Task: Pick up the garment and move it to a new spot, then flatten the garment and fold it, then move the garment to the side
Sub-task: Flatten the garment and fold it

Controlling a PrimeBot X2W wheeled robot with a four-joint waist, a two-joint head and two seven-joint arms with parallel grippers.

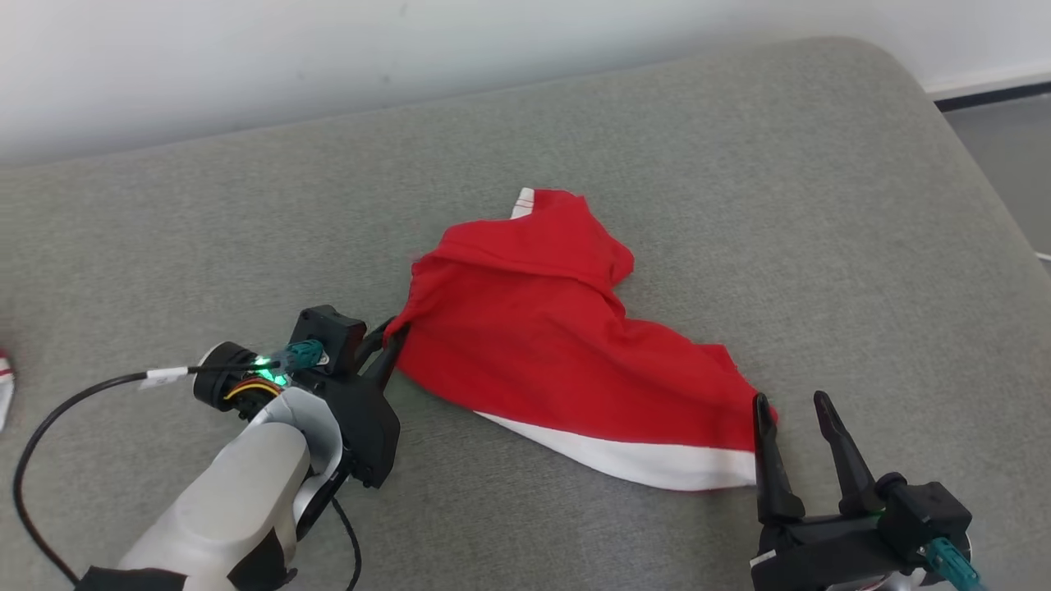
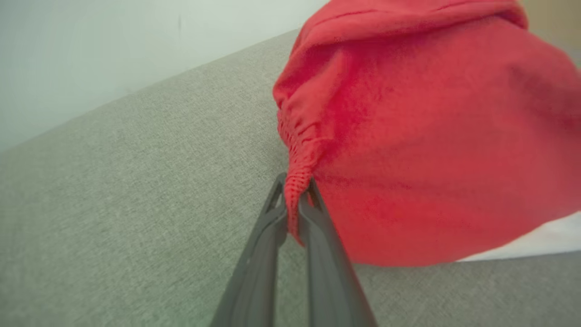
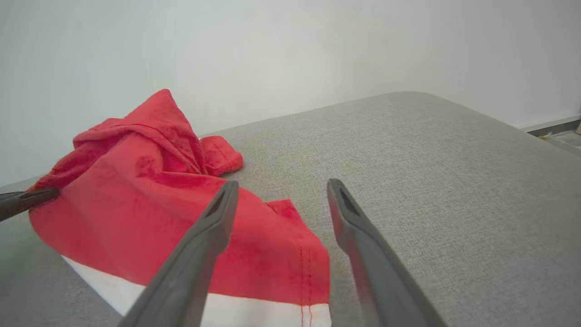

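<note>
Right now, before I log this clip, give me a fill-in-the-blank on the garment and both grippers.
The left gripper is ____ on a bunched edge of the red garment.
The right gripper is ____, empty, beside the garment's corner.
The band along the garment's hem is ____.
Missing: shut; open; white.

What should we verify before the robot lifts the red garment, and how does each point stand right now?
1. The left gripper is shut on the gathered edge of the garment: ok.
2. The right gripper holds the garment: not ok; it stands open at the white-hemmed corner.
3. The garment lies flat: not ok; it is bunched, with its far end folded over.
4. The garment lies wholly on the grey cushion, away from its edges: ok.
5. How many layers the left gripper pinches: cannot tell.
</note>
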